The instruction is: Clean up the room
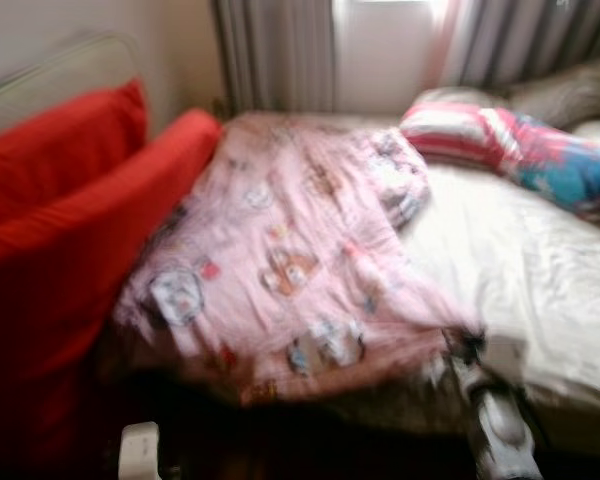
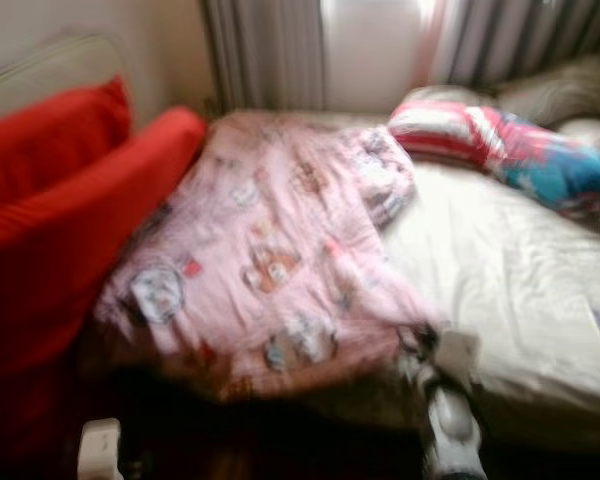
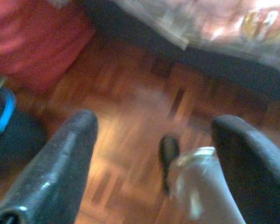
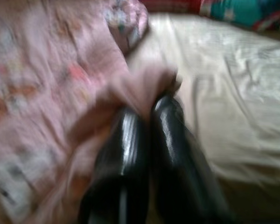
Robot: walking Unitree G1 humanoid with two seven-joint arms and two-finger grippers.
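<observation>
Step in hand, as judged: making the bed, with the pink blanket (image 1: 290, 260) being handled at its corner.

Right end effector (image 4: 147, 112): fingers pressed together on a fold of the pink blanket at the blanket's near corner, beside the bare white sheet (image 1: 540, 270). Gripping cloth, as seen in the right wrist view.

Left end effector (image 3: 154, 158): fingers spread wide, holding nothing, hanging low over the wooden floor (image 3: 130, 107) in front of the bed, near the red sofa (image 1: 60, 230).

Pink blanket: lying bunched on the half of the bed next to the red sofa, leaving the white sheet uncovered on the far half. Striped pillow (image 1: 470, 135) resting at the head of the bed, beyond the blanket.

Next move, as judged: drawing the gripped corner across the white sheet, away from the red sofa, keeping the grip firm and the cloth flat. Views blurring; fine detail not readable.
</observation>
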